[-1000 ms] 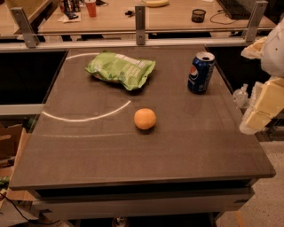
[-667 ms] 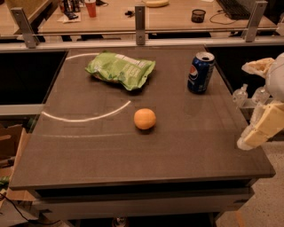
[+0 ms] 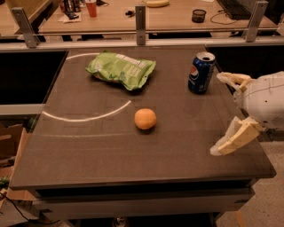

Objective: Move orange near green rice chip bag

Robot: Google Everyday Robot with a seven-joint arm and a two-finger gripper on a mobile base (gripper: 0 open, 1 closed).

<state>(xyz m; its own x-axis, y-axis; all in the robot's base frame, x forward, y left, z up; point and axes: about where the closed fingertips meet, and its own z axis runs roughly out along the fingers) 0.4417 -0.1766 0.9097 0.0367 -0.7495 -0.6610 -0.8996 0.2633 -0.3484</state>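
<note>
- Nearest: front edge of the dark table (image 3: 88, 150), unobstructed along its whole run, passing below and left of the fingers.
- At the table's right edge: one gripper (image 3: 217, 114), hanging just over the surface, its two fingers (image 3: 235, 138) spread wide and grasping nothing.
- Left of the fingers, across a bare stretch of tabletop: one orange (image 3: 145, 119), near the table's middle, well apart from both fingers and touching nothing else.
- Just left of the orange: end of a thin white arc (image 3: 88, 119) marked on the surface, curving off toward the left edge.
- Just left of the farther finger, not touching it: one blue Pepsi can (image 3: 201, 72), upright, close to the far right corner.
- Farther and well left of the fingers: one green rice chip bag (image 3: 120, 69), flat and crinkled, beyond the orange with bare table between the two.
- Behind the far edge: a metal rail with three posts (image 3: 140, 22).
- Beyond the rail: a wooden desk (image 3: 115, 17) carrying one red cup (image 3: 91, 8) and one small black container (image 3: 199, 15).
</note>
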